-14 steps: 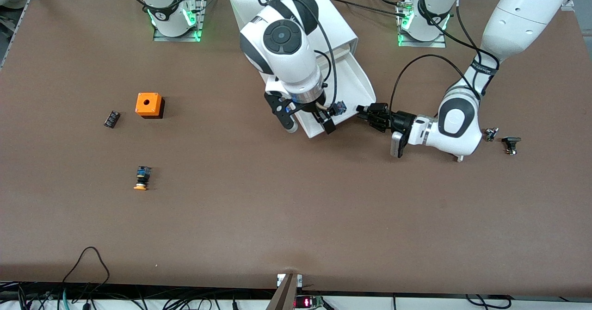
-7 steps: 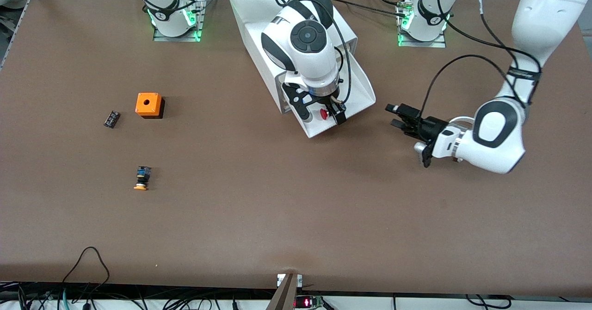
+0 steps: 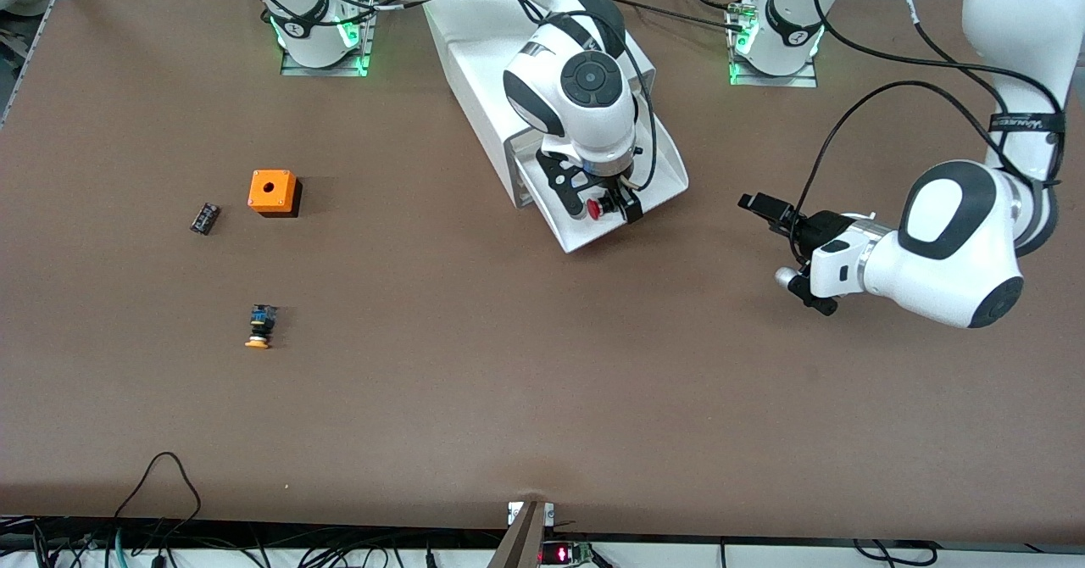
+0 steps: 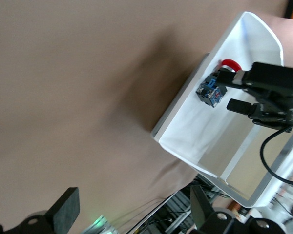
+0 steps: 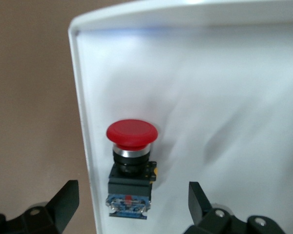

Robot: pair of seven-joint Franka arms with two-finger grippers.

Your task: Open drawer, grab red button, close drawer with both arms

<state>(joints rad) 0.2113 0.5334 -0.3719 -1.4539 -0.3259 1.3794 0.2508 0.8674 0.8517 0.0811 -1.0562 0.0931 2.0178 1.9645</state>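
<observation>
On the left arm, a black band reads "Franka".

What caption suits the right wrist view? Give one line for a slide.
Right gripper, fingers open, poised over the red-capped button lying in the open white drawer.

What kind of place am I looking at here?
Most likely a robotics lab: two white arms bolted to a brown table, a white drawer cabinet, loose push buttons and cabling at the table's edge.
</observation>
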